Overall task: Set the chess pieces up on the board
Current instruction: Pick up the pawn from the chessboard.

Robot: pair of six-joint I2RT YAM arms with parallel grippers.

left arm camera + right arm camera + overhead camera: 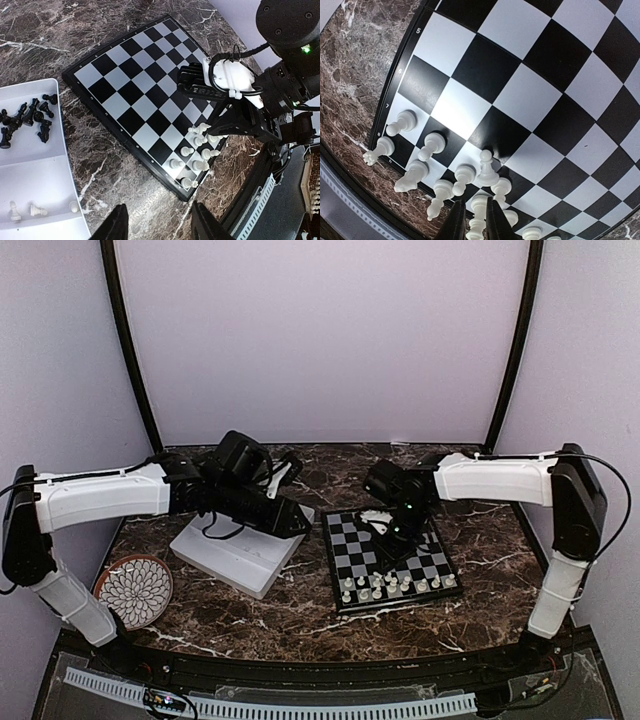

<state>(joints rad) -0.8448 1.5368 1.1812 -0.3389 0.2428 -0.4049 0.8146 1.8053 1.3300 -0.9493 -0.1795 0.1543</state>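
The setup is running at somewhere under halfway, by my reading. About a dozen white pieces (432, 145) are standing in the two ranks along the lower left edge of the board (130, 85) in the right wrist view. The rest of the board is lying bare, including the whole far side where the dark set belongs. The black pieces (25, 117) are sitting in a heap in the upper compartment of the tray (45, 170), at the left edge of the left wrist view. Three white ones (35, 210) are lying in the compartment below them, so the white side is not complete either. The right gripper (475, 220) is hanging low over the white ranks with its jaws drawn narrow around a single white piece (479, 204). Whether they are pinching it or only flanking it, I cannot tell. The left gripper (160, 222) is hovering near the tray's corner at the bottom of its own view, jaws partly open and carrying nothing. What is left, as I judge it, is the last white pieces and every black one.
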